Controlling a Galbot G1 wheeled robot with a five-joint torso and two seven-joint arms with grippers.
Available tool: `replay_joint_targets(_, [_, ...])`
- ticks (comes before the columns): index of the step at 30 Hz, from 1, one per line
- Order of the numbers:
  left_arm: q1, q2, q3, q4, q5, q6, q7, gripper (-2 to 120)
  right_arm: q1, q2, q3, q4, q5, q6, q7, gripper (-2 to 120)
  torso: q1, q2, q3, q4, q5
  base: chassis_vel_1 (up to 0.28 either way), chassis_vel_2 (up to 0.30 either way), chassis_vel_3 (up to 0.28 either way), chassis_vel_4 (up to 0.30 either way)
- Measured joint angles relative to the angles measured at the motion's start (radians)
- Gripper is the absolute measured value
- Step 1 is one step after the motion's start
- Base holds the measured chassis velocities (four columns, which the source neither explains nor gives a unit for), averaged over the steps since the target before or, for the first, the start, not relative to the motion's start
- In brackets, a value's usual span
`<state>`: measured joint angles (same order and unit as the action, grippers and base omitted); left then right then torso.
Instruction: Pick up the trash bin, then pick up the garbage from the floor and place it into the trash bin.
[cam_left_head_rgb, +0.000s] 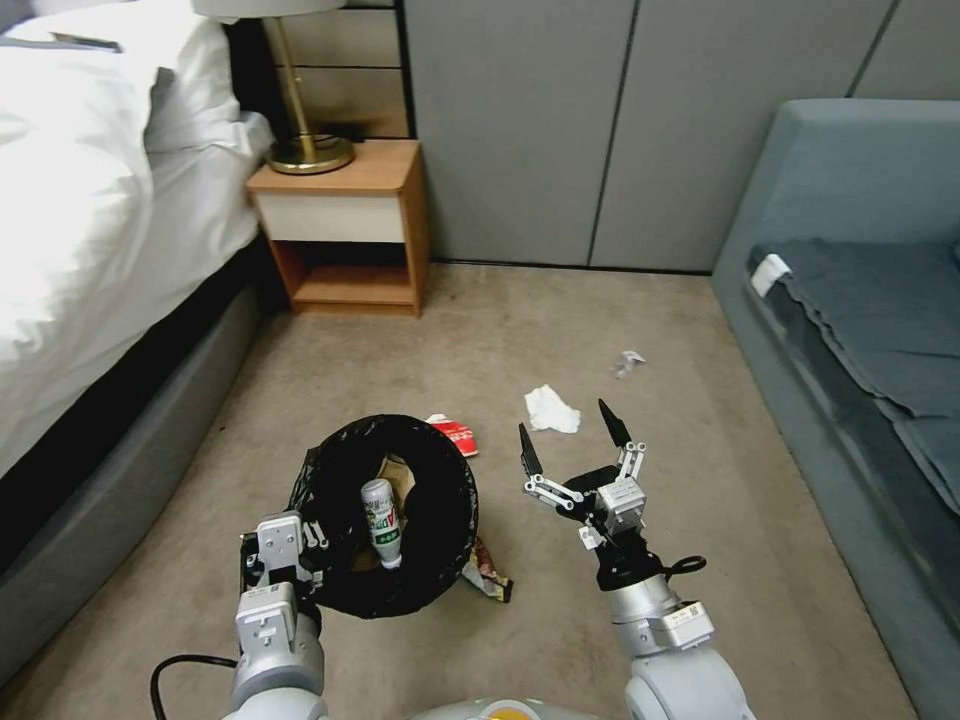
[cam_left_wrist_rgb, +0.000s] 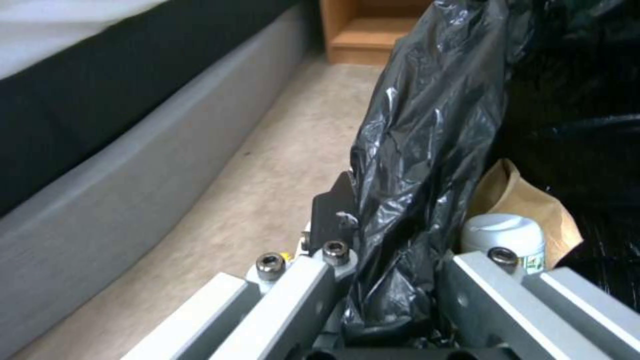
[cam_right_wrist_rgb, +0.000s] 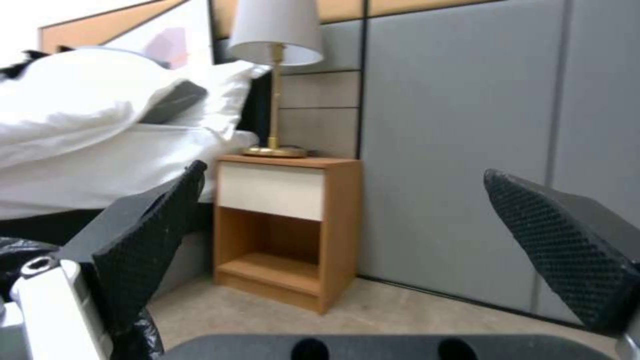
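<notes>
The left gripper (cam_left_head_rgb: 290, 560) is clamped on the near rim of the small round trash bin lined with a black plastic bag (cam_left_head_rgb: 440, 480), one finger outside the bag and one inside, as the left wrist view shows (cam_left_wrist_rgb: 333, 220). Inside the bin lie a small white bottle with a green label (cam_left_head_rgb: 381, 522) and a crumpled brown paper bag (cam_left_wrist_rgb: 527, 200). The bin sits above the beige carpet (cam_left_head_rgb: 500, 330), between the grey bed base (cam_left_head_rgb: 110, 500) and the right gripper (cam_left_head_rgb: 570, 440). That gripper hangs beside the bin with its two black fingers spread wide, holding nothing.

On the carpet, a red snack wrapper (cam_left_head_rgb: 455, 435) lies just past the bin's far rim, a multicoloured wrapper (cam_left_head_rgb: 490, 580) peeks from under its near right side, a crumpled white tissue (cam_left_head_rgb: 551, 410) lies ahead of the right gripper, and a small pale scrap (cam_left_head_rgb: 628, 362) lies farther on toward the grey-blue sofa (cam_left_head_rgb: 860, 330).
</notes>
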<state>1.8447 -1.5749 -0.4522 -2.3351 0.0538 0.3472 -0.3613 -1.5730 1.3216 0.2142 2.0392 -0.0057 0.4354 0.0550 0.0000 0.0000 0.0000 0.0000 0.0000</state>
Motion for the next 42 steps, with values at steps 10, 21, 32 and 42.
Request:
replay_joint_targets(10, [0.0, -0.001, -0.003, -0.003, -0.001, 0.0, -0.001, 1, 0.015, -0.007, 0.008, -0.028, -0.001, -0.006, -0.007, 100, 0.0, 0.0, 0.0, 0.0003, 0.0, 0.089, 0.093, 0.099, 0.088])
replay_joint_targets(21, [-0.001, -0.002, -0.004, -0.003, -0.002, -0.004, -0.002, 1, 0.036, -0.039, 0.029, -0.086, 0.038, -0.064, -0.049, 100, 0.0, 0.0, 0.0, 0.0, 0.0001, 0.009, 0.004, 0.009, 0.009])
replay_joint_targets(32, [0.003, -0.002, -0.008, -0.002, -0.004, -0.008, -0.003, 1, 0.172, -0.091, -0.016, -0.305, 0.153, -0.288, -0.22, 100, 0.0, 0.0, 0.0, 0.0, 0.0001, 0.0, 0.0, 0.0, 0.0])
replay_joint_targets(42, [0.007, -0.011, -0.002, -0.001, 0.009, -0.009, -0.004, 1, 0.38, -0.069, -0.087, -0.616, 0.132, -0.414, -0.301, 100, 0.0, 0.0, 0.0, 0.0, 0.0001, 0.0, 0.0, 0.0, 0.0])
